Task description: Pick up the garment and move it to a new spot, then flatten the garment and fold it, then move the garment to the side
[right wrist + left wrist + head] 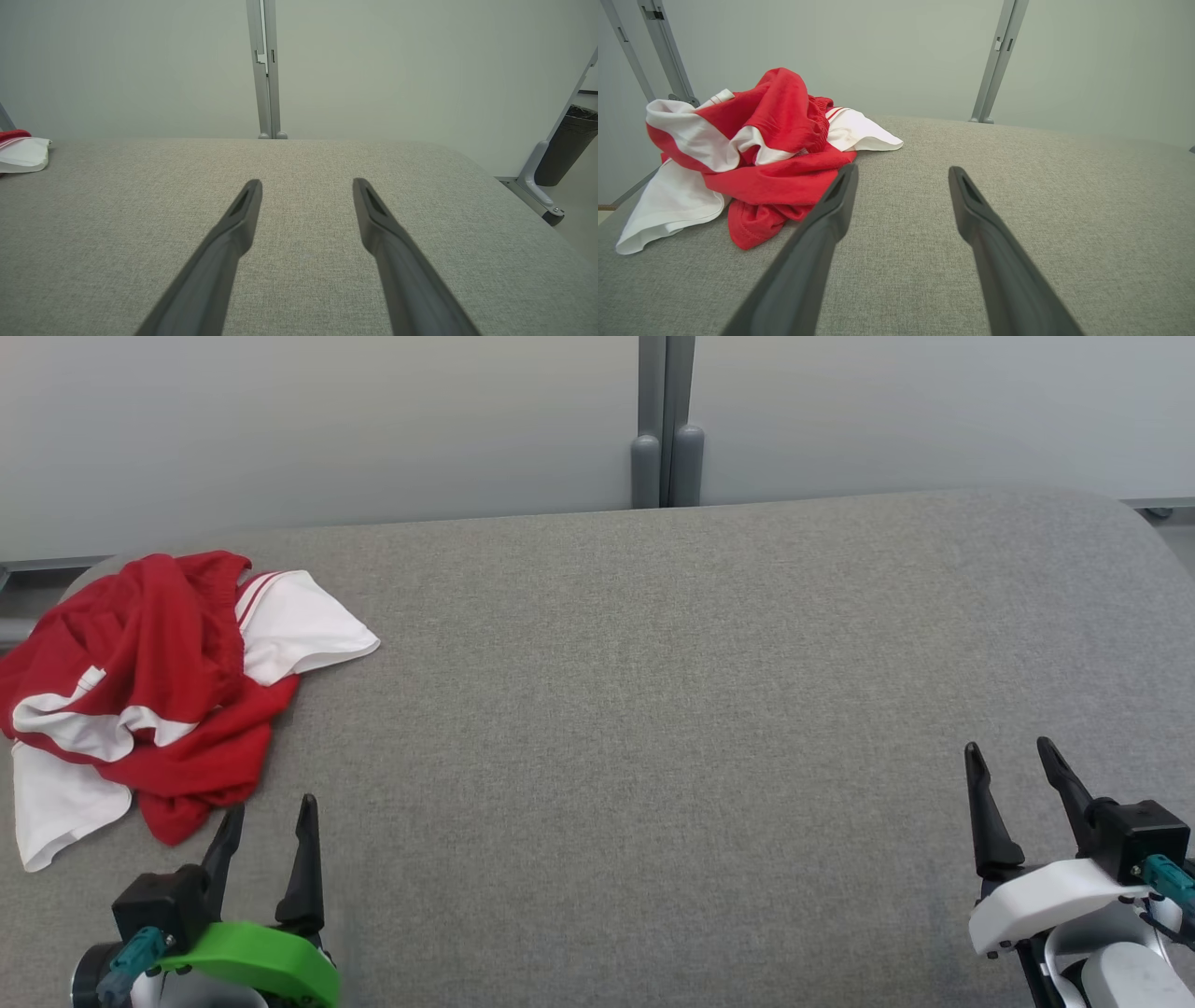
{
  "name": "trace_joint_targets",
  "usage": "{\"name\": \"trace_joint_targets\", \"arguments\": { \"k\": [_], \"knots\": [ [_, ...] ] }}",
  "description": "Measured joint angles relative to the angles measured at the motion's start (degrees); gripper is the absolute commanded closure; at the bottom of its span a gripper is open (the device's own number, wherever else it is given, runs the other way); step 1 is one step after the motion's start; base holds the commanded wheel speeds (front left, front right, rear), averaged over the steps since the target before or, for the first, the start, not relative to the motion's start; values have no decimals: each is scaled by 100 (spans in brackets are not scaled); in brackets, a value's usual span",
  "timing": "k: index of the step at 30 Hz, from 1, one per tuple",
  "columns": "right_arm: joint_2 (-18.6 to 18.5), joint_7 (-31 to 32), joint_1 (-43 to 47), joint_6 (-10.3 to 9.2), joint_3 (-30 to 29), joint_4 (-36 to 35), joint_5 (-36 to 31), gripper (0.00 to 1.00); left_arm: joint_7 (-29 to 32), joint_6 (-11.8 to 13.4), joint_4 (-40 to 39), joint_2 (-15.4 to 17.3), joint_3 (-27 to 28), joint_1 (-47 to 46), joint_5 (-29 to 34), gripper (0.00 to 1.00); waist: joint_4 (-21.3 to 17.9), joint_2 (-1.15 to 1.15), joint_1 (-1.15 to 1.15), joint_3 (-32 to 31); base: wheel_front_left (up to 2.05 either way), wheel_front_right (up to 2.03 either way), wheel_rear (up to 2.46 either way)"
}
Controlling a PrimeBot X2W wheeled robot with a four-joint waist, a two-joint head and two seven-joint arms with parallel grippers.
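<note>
A red and white garment (149,681) lies crumpled in a heap at the far left of the grey padded table (653,709). In the left wrist view the garment (756,154) sits just ahead and left of my fingers. My left gripper (271,807) stands open near the front left, just below the heap, holding nothing; the left wrist view shows the same gripper (901,172) with a wide gap. At the front right my right gripper (1013,751) is open and empty, far from the cloth; its own view (306,184) shows bare table between the fingers.
A grey post (666,429) rises behind the table against a pale wall. The table's right edge curves away, with a dark bin (567,144) and a frame foot beyond it. A white corner of the garment (23,154) shows at the far left.
</note>
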Motion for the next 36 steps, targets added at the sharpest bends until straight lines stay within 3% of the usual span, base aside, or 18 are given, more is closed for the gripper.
{"name": "trace_joint_targets", "arguments": {
  "k": [6, 25, 36],
  "knots": [
    [-9, -66, 3, 4, 20, 0, -303, 0, -64, -85, 176, -37, 48, 83, 182, 0, -25, 0, 0, -8, 0, 0, 0],
    [14, -66, 5, 126, -118, 68, -356, 0, -64, -242, 263, -112, 209, 79, 341, 0, -80, 0, 0, -24, 0, 0, 0],
    [12, -66, 136, 179, -296, 68, -379, 0, -64, -298, 358, -170, 166, 20, 396, 0, 239, 0, 0, -36, 0, 0, 0]
  ]
}}
